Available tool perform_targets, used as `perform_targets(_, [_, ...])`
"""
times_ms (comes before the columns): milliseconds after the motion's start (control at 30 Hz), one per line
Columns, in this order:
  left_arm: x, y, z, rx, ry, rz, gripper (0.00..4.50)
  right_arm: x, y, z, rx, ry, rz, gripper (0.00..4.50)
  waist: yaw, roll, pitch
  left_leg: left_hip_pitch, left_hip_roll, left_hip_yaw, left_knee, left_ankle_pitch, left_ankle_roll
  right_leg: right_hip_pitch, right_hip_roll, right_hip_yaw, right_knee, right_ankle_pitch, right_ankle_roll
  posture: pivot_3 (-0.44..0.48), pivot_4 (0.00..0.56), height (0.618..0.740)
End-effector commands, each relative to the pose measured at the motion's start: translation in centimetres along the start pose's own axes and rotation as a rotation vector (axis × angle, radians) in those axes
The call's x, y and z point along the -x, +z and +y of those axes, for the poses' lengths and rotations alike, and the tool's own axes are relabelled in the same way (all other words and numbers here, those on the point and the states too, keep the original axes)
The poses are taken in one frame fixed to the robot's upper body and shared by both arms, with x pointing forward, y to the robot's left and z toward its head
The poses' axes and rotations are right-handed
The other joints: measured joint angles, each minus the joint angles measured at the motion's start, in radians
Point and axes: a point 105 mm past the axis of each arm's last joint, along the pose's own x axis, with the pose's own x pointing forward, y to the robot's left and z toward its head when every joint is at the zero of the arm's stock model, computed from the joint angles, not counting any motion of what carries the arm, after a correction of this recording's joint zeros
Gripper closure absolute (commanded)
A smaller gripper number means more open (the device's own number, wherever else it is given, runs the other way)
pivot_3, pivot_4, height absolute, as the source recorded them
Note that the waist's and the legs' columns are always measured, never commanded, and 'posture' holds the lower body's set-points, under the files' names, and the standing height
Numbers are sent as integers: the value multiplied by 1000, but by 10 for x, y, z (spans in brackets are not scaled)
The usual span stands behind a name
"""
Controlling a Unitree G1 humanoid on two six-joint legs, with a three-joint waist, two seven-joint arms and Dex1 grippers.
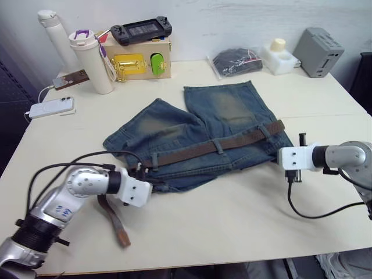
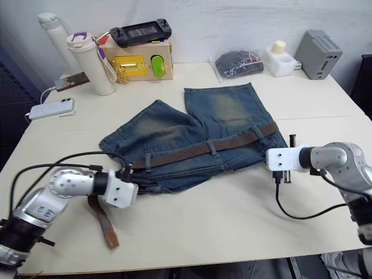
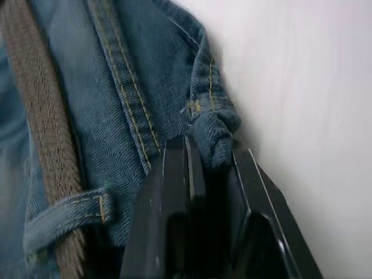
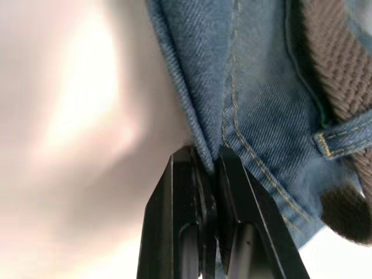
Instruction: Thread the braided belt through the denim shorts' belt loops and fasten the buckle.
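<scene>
The denim shorts point(image 1: 203, 125) lie flat mid-table, waistband towards me. The braided belt point(image 1: 197, 151) runs along the waistband under the belt loops point(image 1: 218, 145). Its loose tail point(image 1: 113, 221) trails off the left end towards the table's front edge. I cannot make out the buckle. My left gripper point(image 3: 212, 154) is shut on a bunched fold of denim at the waistband's left corner point(image 1: 156, 185). My right gripper point(image 4: 208, 154) is shut on the denim edge at the right end of the waistband point(image 1: 278, 152). One belt loop point(image 4: 343, 139) with the belt in it lies close to that grip.
Along the back stand a white tumbler point(image 1: 93, 61), a wooden latch box point(image 1: 139, 64) with a game console point(image 1: 141, 29) on top, a bagged black bundle point(image 1: 235, 61), a white bottle point(image 1: 278, 55) and a grey box point(image 1: 318, 51). A phone point(image 1: 52, 106) lies at the left edge.
</scene>
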Motion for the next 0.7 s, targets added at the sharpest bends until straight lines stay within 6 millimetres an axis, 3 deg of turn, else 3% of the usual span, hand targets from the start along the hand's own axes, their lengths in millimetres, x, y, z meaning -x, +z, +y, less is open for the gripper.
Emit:
perform_targets(33, [21, -36, -5, 24, 3, 157, 4357, -4, 22, 51, -153, 227, -18, 4500, 2, 0, 0, 0, 0, 0, 0, 0, 0, 1, 0, 0, 0, 0, 0, 0, 150, 645])
perform_targets(100, [23, -45, -5, -13, 5, 190, 4357, -8, 30, 52, -163, 193, -12, 4500, 8, -1, -2, 1, 1, -1, 0, 0, 0, 4, 0, -2, -5, 0, 0, 0, 150, 645])
perform_targets(233, [21, -53, -4, -49, 25, 199, 4357, -13, 27, 54, -183, 139, 34, 4500, 14, -2, -5, 1, 2, 0, 0, 0, 0, 6, 0, -3, -10, -1, 0, 0, 150, 645])
perform_targets(700, [7, -37, -6, -36, 54, 110, 4357, -23, 4, 49, -214, 5, 94, 4500, 17, -14, -18, 3, 3, 1, 0, 0, 0, 8, 1, -3, -10, -1, 0, 0, 150, 645])
